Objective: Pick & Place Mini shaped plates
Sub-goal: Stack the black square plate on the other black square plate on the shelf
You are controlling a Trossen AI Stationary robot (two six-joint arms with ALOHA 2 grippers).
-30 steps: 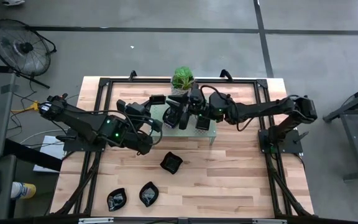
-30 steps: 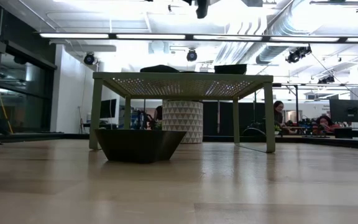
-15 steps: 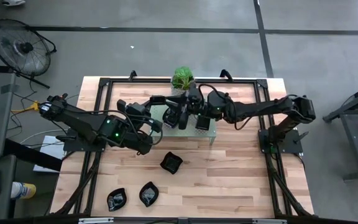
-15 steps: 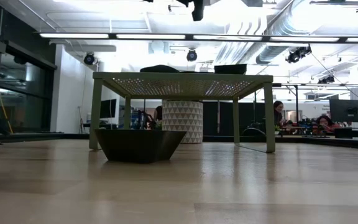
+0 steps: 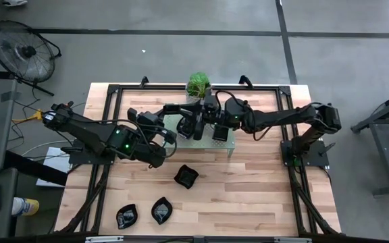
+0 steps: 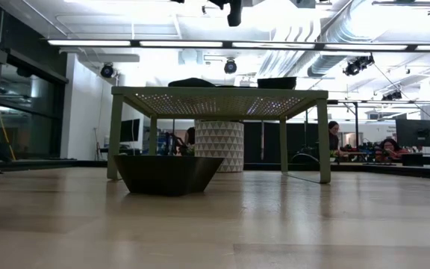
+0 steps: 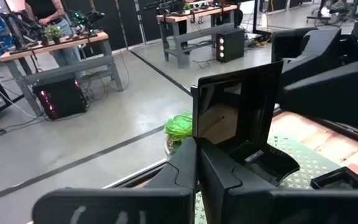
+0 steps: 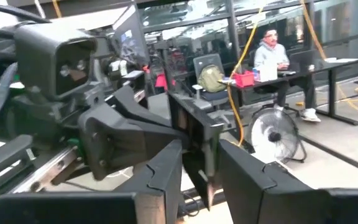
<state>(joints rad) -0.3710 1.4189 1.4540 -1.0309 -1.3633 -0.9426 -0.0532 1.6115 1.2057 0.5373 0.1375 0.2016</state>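
Wood table (image 5: 262, 196): 3 plates loose, rack (image 5: 229, 144) holds 2; left gripper (image 7: 197, 163) clamps square plate (image 7: 238, 109), right gripper (image 8: 199, 163) open nearby.

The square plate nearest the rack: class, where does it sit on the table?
In the high view, the square plate lies on the table's middle, just in front of the rack, with two more plates nearer the front left edge.

The table (image 5: 262, 196) is pale planked wood with a smooth, faintly sheened top, framed by dark matt metal rails along its edges. The mini shaped plates (image 5: 186, 176) look glossy black, likely glazed ceramic; one held upright (image 7: 238, 112) mirrors the room. The rack (image 6: 219, 93) near the table's far edge is pale green perforated sheet, seemingly painted metal. Both arms (image 5: 107, 138) wear matt black plastic casings.
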